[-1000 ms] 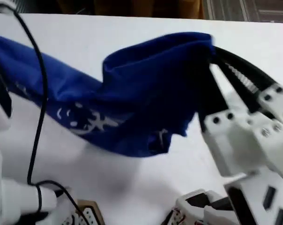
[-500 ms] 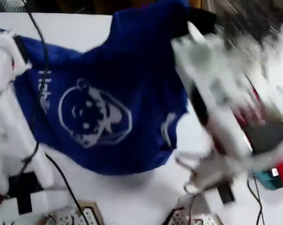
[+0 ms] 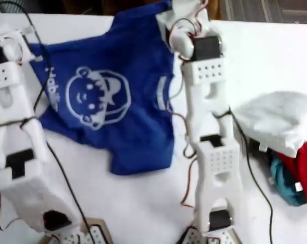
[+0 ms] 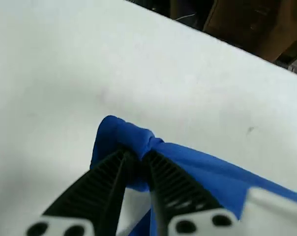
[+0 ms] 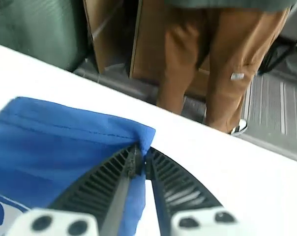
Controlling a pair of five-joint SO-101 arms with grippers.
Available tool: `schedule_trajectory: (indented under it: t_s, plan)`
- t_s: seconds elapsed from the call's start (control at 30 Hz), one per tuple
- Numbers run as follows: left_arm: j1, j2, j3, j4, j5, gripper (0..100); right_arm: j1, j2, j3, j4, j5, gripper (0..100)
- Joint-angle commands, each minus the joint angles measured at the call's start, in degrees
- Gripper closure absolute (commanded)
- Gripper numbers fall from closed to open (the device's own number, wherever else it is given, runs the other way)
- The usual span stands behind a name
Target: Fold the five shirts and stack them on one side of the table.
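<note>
The blue cotton T-shirt with a white cartoon-face print [image 3: 118, 117] is spread print-up on the white table [image 3: 275, 56]. It covers the far middle of the table and reaches towards the far left, lying between the two arms. It is opened out, with no fold in it yet.

Both grippers have hold of it along its far side. The left gripper [image 4: 136, 160] is clenched on a bunched corner of the blue fabric, low over the table top. The right gripper [image 5: 141, 157] is pinched tight on a stitched edge corner near the table's far edge.

At the right side of the table lies a heap of other garments. A rumpled white cloth piece [image 3: 275, 119] sits on top and towards the far side. A red garment [image 3: 306, 168] and a teal garment [image 3: 283, 180] are pressed together on its near side, touching it.

That heap looks loose rather than squared off, though I cannot tell whether any piece in it is already folded, and I cannot count a fifth shirt.

By this reading the task is at an early stage. The blue shirt is laid out ready for its first fold, and the folding and stacking of it and of the heap remain to be done.
</note>
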Motion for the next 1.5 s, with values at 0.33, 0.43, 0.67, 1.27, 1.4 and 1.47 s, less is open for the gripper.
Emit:
schedule_trajectory:
  t_s: [0.33, 0.43, 0.67, 1.27, 1.4, 1.47]
  plan:
    - [3.3, 2.1, -5.7, 8.3, -5.5, 97, -0.8, -3.4, -5.5, 16.7, 4.4, 98.1]
    - [4.6, 2.2, -8.0, 14.1, -10.6, 97, -1.5, -4.5, -5.6, 23.8, 4.1, 98.1]
    - [5.1, 2.1, -8.8, 24.9, -18.2, 97, -2.1, -7.5, -3.3, 29.6, -1.0, 98.1]
    - [2.1, 2.1, -8.7, 40.1, -37.5, 97, -9.9, -45.8, 64.0, 27.2, 9.9, 98.1]
    - [0.4, 2.1, -8.7, 40.7, -39.8, 97, -9.9, -49.7, 72.5, 26.4, 13.6, 98.1]
    - [-0.2, 2.1, -8.7, 40.8, -41.1, 97, -10.0, -50.3, 74.8, 26.3, 14.4, 98.1]
